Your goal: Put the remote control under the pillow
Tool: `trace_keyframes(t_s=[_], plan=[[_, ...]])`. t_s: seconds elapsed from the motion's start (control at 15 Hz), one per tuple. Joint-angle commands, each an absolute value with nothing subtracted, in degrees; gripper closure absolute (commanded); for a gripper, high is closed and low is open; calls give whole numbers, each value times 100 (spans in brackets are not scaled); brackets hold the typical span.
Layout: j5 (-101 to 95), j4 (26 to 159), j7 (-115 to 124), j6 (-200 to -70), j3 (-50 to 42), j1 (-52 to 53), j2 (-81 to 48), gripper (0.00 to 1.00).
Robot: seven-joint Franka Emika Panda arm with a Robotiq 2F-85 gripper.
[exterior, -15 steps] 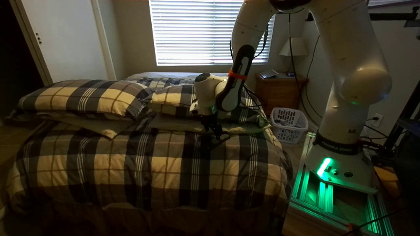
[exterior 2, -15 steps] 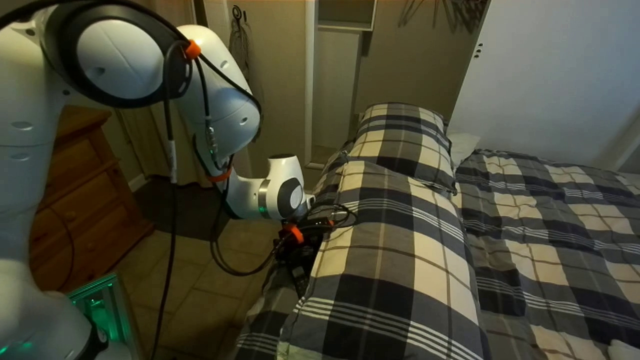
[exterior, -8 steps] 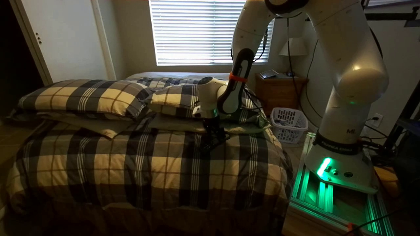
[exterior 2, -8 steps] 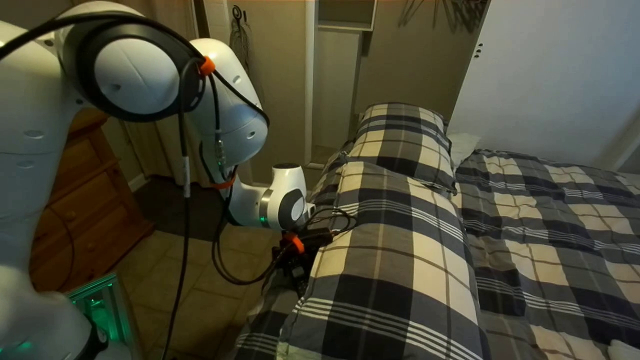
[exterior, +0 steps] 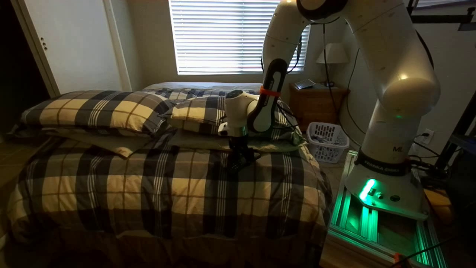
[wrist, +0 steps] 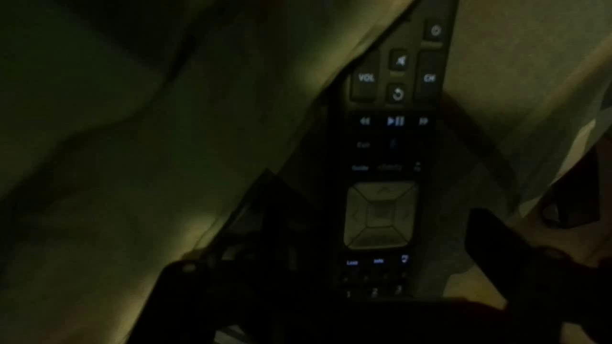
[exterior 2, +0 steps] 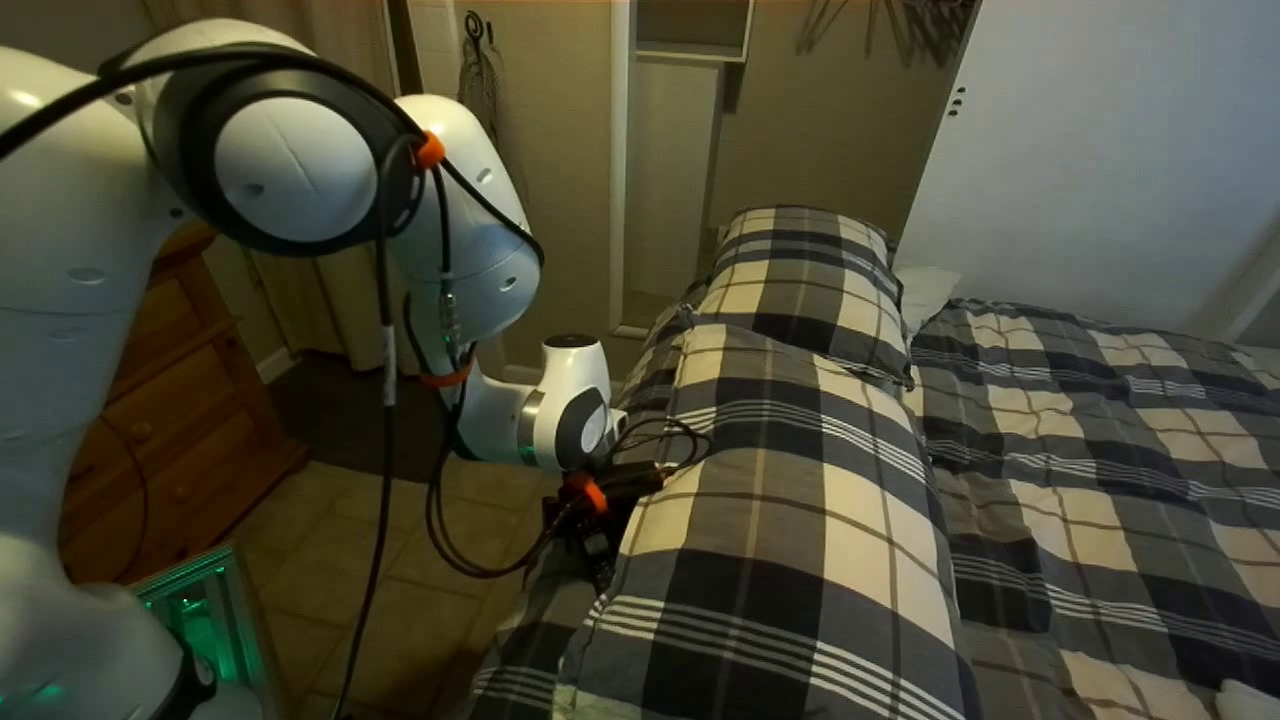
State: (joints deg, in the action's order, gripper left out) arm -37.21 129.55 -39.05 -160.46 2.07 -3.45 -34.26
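Corner covered, most of the tuck to come

From the left in an exterior view: the white jointed robot arm (exterior 2: 290,170) leans in low, next along comes the slim black remote control (exterior 2: 598,548) with a pale square pad, right beside the long, flattish cream-and-dark plaid pillow (exterior 2: 790,530). Out to the right runs the plaid-covered bench (exterior 2: 1100,430), here a bed.

Over to the wrist view, left to right again! A dim olive fold of cloth (wrist: 158,157) fills the left; whether it's the pillow itself or a layer below, I can't tell. Then one dark finger (wrist: 271,203), the remote control mid-frame, and the second finger (wrist: 492,243) beyond a clear gap. So the black pincer (wrist: 373,198) is released, jaws wide, nothing held.

And the score? By my reading, begun but not done. The remote control's upper left corner sits beneath that fold, its top end runs out of frame, and everything from the volume keys to the first number row lies bare. Left to do: slide the rest in, or draw the pillow across, then take the arm clear.
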Motion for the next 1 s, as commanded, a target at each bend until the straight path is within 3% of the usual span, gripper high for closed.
trace_keyframes(t_s=[0.0, 0.07, 0.13, 0.2, 0.33, 0.47, 0.53, 0.6, 0.93], plan=[[-3660, 12910, -4086, -16215, 232, -413, -3571, 27], [-3665, 12907, -4075, -16224, 219, -405, -3581, 31], [-3656, 12907, -4077, -16234, 222, -414, -3589, 14], [-3659, 12908, -4073, -16254, 217, -415, -3596, 6], [-3651, 12912, -4075, -16285, 224, -425, -3615, 0], [-3639, 12903, -4084, -16284, 229, -436, -3645, 0], [-3641, 12898, -4080, -16284, 223, -435, -3656, 16], [-3654, 12892, -4066, -16291, 205, -426, -3673, 26], [-3678, 12893, -4043, -16310, 174, -410, -3671, 62]])
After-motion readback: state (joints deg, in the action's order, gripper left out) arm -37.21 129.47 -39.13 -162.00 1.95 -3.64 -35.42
